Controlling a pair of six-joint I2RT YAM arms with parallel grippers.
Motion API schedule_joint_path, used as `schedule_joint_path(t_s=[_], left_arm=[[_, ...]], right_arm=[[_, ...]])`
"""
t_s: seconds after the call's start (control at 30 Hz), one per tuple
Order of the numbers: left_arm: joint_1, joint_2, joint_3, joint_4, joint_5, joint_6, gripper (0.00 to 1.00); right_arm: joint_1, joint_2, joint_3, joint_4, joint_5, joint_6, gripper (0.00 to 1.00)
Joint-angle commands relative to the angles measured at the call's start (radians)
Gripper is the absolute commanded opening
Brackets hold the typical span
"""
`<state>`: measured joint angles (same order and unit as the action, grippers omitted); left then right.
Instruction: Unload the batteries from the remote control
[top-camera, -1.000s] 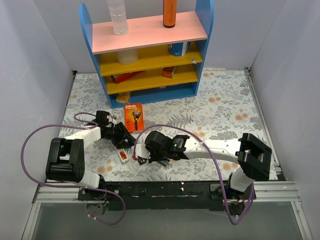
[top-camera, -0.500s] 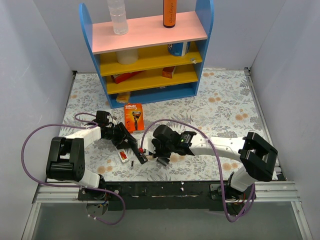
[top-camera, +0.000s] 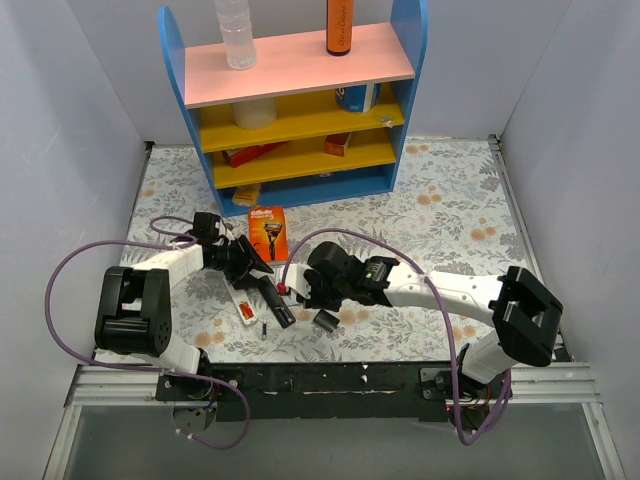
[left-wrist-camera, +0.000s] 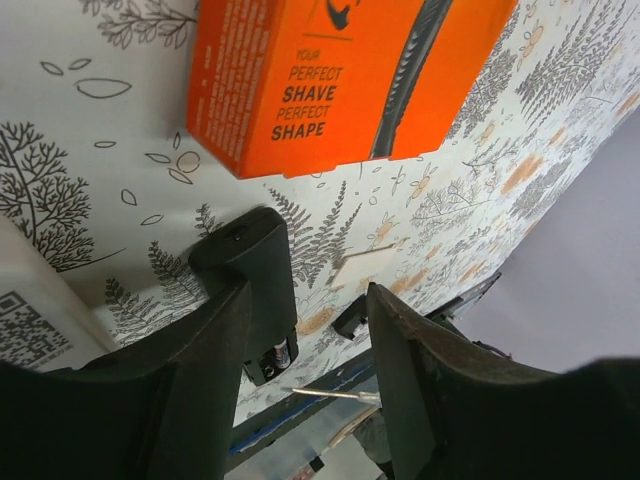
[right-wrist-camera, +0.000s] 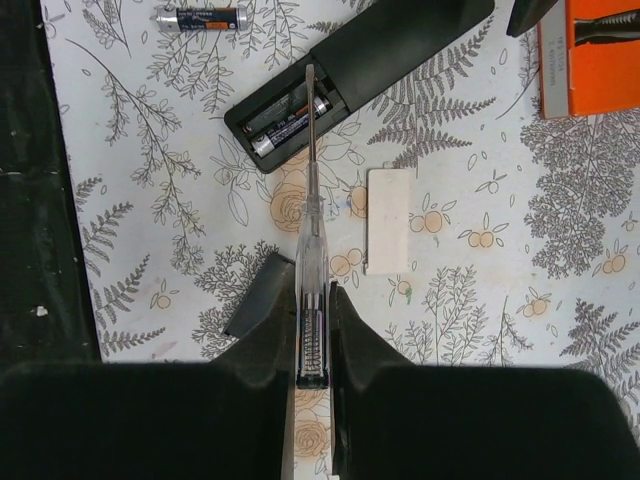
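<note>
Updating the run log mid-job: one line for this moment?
right gripper: jaws shut on screwdriver, tip at bay of remote | left gripper: jaws open by remote | loose battery on table | other battery in bay

My left gripper (left-wrist-camera: 316, 272) sits half-open at the far end of the remote control (right-wrist-camera: 372, 52). My right gripper (right-wrist-camera: 313, 292), beside its near end, is clamped on a thin screwdriver (right-wrist-camera: 310, 200).
</note>
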<state>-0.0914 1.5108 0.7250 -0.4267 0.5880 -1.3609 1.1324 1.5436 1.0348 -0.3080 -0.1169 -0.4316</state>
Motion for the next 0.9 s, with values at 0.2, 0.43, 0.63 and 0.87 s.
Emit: schedule_joint_path(t_s=[0.2, 0.43, 0.63, 0.87], left_arm=[[-0.014, -0.055, 0.066, -0.058, -0.151, 0.035, 0.55], [-0.014, -0.043, 0.119, -0.087, -0.175, 0.052, 0.56], [-0.014, -0.018, 0.145, -0.092, -0.183, 0.063, 0.56], [-0.014, -0.024, 0.154, -0.090, -0.175, 0.072, 0.57]], right_arm=[[0.001, -0.043, 0.102, -0.088, 0.020, 0.379, 0.01], [0.061, -0.022, 0.108, -0.148, -0.018, 0.600, 0.01], [0.082, 0.001, 0.079, -0.122, -0.072, 0.683, 0.01], [0.093, 0.019, 0.039, -0.095, -0.009, 0.746, 0.01]])
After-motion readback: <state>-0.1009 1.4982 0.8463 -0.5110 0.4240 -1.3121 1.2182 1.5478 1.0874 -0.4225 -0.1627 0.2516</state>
